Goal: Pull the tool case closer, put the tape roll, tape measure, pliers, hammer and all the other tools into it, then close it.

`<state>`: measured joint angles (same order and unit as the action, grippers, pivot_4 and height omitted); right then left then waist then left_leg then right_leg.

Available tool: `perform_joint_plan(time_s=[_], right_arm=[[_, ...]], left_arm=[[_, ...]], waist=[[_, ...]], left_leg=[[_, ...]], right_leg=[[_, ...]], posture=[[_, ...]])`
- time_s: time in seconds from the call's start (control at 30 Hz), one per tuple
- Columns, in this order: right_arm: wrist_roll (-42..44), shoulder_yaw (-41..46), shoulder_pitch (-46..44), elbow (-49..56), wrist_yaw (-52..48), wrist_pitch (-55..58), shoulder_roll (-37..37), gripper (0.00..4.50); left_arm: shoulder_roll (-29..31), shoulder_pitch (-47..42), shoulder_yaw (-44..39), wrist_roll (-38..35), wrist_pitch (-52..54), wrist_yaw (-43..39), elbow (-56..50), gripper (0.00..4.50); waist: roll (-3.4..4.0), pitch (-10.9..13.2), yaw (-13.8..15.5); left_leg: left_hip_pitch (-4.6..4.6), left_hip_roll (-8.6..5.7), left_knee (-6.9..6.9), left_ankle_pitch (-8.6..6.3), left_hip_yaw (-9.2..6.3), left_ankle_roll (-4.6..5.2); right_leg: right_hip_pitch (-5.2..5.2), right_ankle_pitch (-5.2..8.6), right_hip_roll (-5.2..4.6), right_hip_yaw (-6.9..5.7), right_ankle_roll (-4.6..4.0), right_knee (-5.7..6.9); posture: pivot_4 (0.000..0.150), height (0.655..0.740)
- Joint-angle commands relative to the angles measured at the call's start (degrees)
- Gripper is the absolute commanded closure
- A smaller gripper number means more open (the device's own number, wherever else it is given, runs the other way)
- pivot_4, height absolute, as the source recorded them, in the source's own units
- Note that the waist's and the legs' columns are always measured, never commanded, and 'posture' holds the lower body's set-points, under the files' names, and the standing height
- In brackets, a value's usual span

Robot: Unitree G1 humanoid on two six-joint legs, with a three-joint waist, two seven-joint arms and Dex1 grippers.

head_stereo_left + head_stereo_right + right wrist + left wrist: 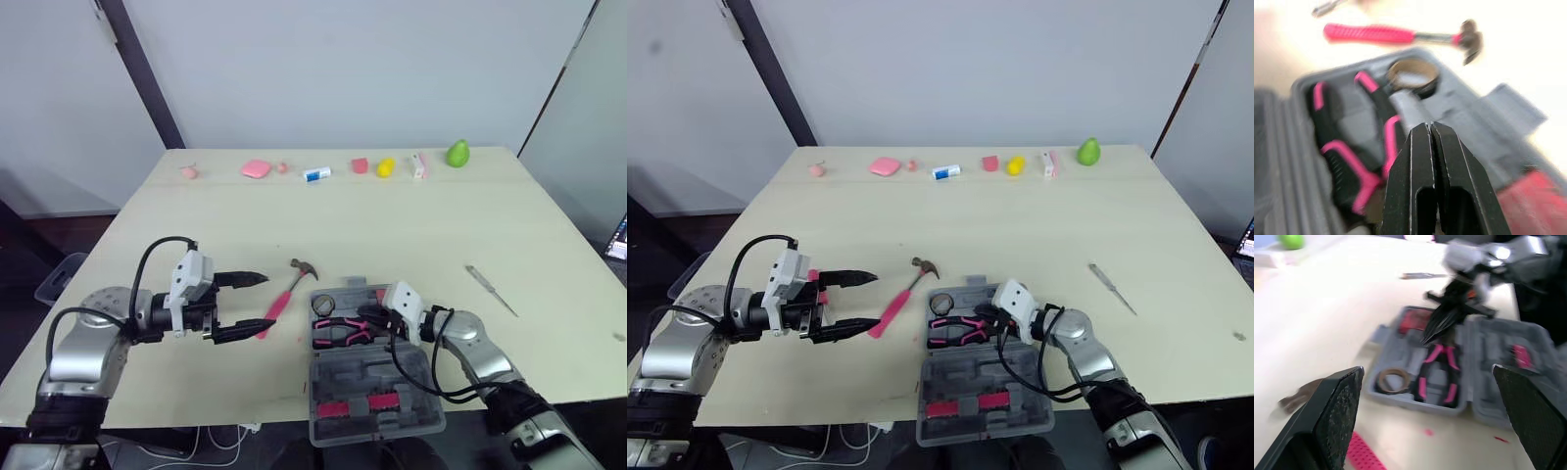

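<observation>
Tool case [343, 380] holds pliers [341, 332] just beside right gripper [372, 319].

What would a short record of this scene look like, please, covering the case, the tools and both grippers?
Tool case: open, at the near edge of the table
In case: pliers, tape roll
On table: hammer left of case; slim metal tool to its right
Left gripper: fingers open, by the hammer's handle
Right gripper: fingers shut, over the pliers
</observation>
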<state>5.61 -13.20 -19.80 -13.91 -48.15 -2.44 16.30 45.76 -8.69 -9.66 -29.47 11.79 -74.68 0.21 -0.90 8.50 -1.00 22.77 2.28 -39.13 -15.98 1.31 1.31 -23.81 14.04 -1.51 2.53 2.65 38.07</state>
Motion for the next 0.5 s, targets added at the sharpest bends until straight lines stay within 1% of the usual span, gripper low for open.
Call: perform_joint_plan(time_s=[0.03,0.2,0.27,0.33,0.4,0.43,0.5], right_arm=[[3.89,5.34,3.53,10.08,2.18,1.19,1.97,4.41],[10.35,12.90,13.16,20.51,2.64,4.39,6.23,4.41],[14.14,18.53,18.97,23.07,2.65,5.04,8.24,4.41],[15.65,23.24,23.54,24.58,3.35,4.53,9.95,4.41],[17.78,27.15,27.40,25.74,3.86,4.65,10.75,3.89],[19.54,30.99,31.43,25.82,4.13,4.41,10.65,3.39],[21.50,36.62,38.14,25.68,4.70,3.53,9.86,2.60]], left_arm=[[-1.10,3.16,-4.28,-1.86,0.41,3.70,-3.23,0.00],[-2.30,8.95,-9.19,-2.56,0.54,7.81,-3.89,0.00],[-2.60,12.25,-11.64,-1.70,-0.37,9.42,-2.57,0.00],[-2.73,15.30,-13.34,-0.42,-2.59,9.81,-0.83,0.00],[-3.32,17.09,-15.16,-0.56,-3.76,10.61,0.49,0.00],[-4.10,18.32,-17.07,-0.33,-5.08,11.95,2.62,0.00],[-5.49,20.58,-19.93,0.29,-7.59,13.78,6.58,0.00]], waist=[[-0.01,0.00,0.07],[-0.01,0.02,0.30],[-0.01,0.02,0.31],[-0.02,0.02,0.31],[-0.08,0.06,0.26],[-0.08,0.07,0.25],[-0.02,0.00,0.37]], left_leg=[[0.01,0.00,0.01,0.00,-0.01,0.00],[0.06,-0.01,0.16,-0.02,-0.05,0.01],[0.03,-0.01,0.17,-0.02,-0.03,0.01],[0.00,-0.02,0.17,-0.02,-0.01,0.02],[-0.03,-0.04,0.17,-0.02,0.02,0.02],[-0.10,-0.04,0.15,-0.01,0.04,0.02],[-0.24,-0.02,0.15,0.00,0.03,0.02]], right_leg=[[0.00,0.00,-0.03,-0.02,0.00,-0.01],[0.00,0.03,-0.19,-0.13,0.00,-0.15],[0.03,0.03,-0.27,-0.14,0.01,-0.14],[0.08,0.04,-0.33,-0.15,0.02,-0.17],[0.10,0.13,-0.35,-0.14,-0.12,-0.18],[0.12,0.17,-0.31,-0.13,-0.18,-0.17],[0.22,0.19,-0.26,-0.11,-0.18,-0.16]], posture=[[0.150,0.7400],[0.150,0.7400],[0.150,0.7400],[0.150,0.7400],[0.150,0.7400],[0.150,0.7400],[0.150,0.7400]])
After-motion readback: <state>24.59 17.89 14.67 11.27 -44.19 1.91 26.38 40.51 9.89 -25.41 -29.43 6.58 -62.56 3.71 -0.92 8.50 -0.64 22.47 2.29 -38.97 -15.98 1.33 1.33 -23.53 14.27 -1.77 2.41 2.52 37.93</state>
